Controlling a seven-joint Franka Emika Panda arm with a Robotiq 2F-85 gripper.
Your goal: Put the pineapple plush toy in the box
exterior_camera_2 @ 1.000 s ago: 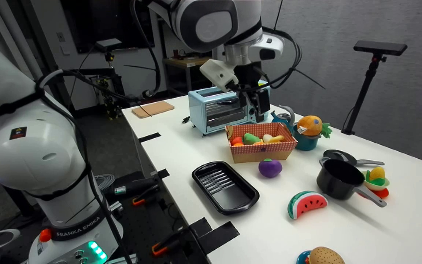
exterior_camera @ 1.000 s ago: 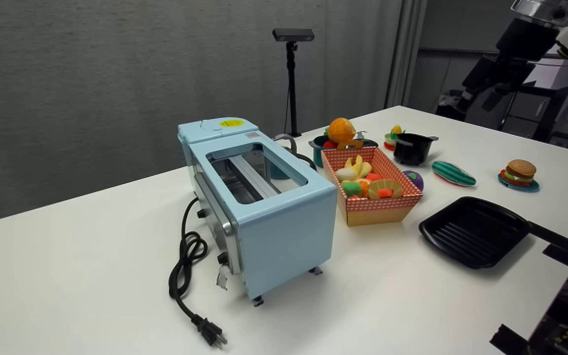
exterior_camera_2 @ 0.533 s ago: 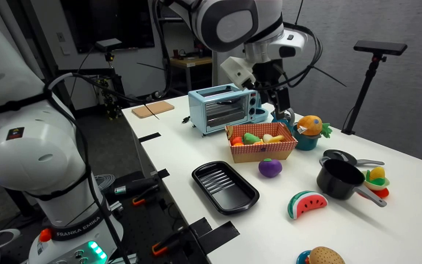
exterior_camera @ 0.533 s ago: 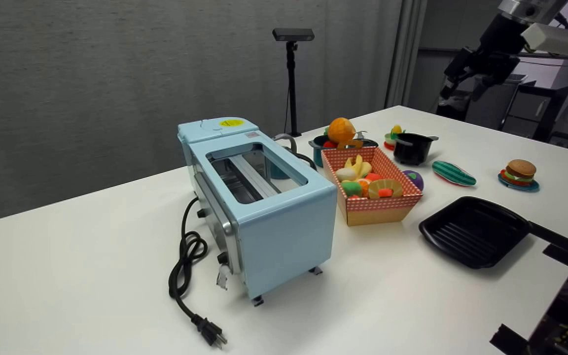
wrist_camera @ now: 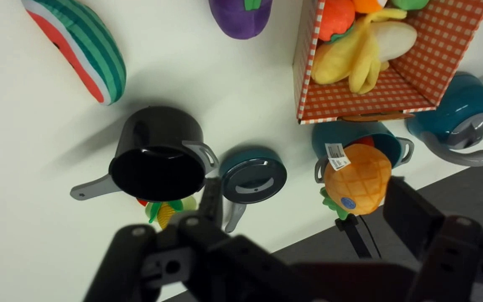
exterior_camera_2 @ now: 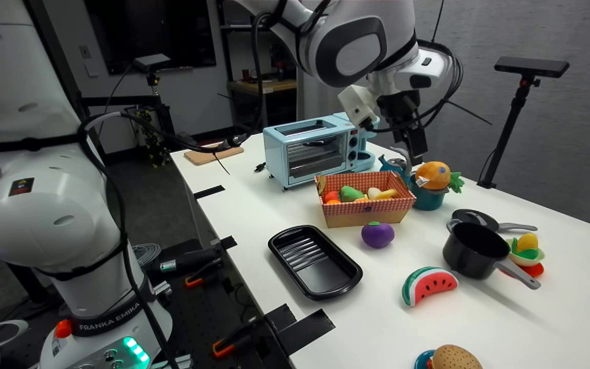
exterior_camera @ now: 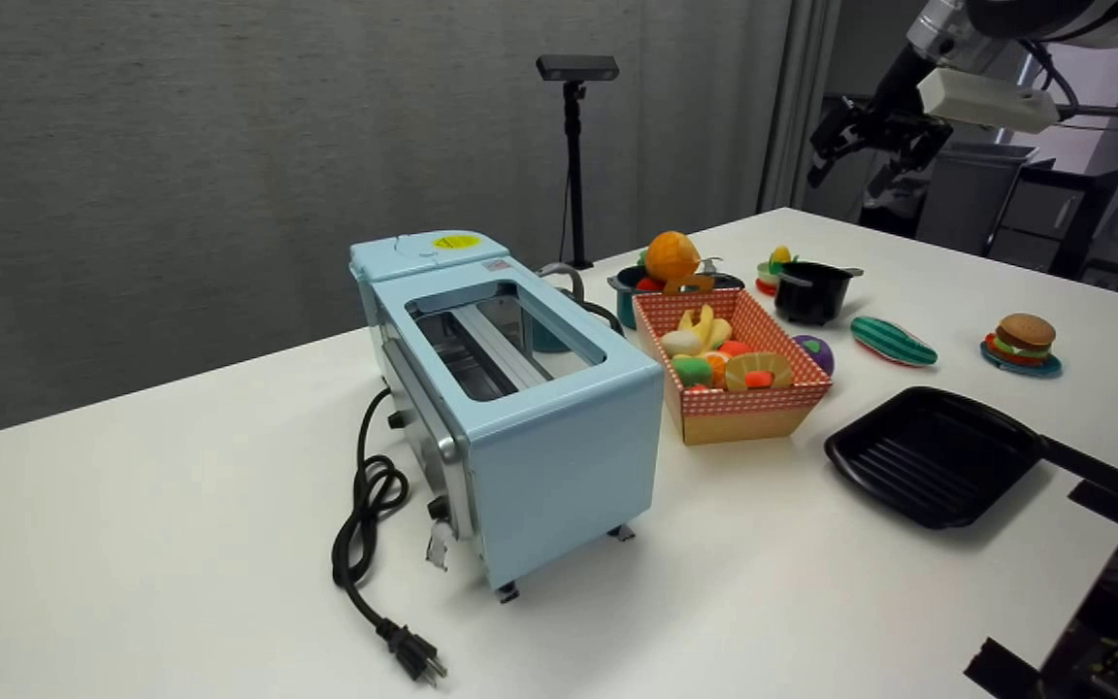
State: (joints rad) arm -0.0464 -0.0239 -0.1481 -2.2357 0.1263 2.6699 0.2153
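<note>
My gripper point(wrist_camera: 304, 193) stands wide, its fingers point(wrist_camera: 411, 214) far apart in the air above the table point(wrist_camera: 258, 84). Beyond them and lower, the pineapple plush toy point(wrist_camera: 358, 180) lies on its side atop the teal pot point(wrist_camera: 327, 133), just beside the box point(wrist_camera: 438, 54).

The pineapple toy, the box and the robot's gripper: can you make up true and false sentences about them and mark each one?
1. The pineapple toy rests on the teal pot. True.
2. The pineapple toy is being held. False: the gripper is open and holds nothing.
3. The banana toy lies inside the box. True.
4. Every toy is inside the box. False: the purple toy lies on the table, outside the box.
</note>
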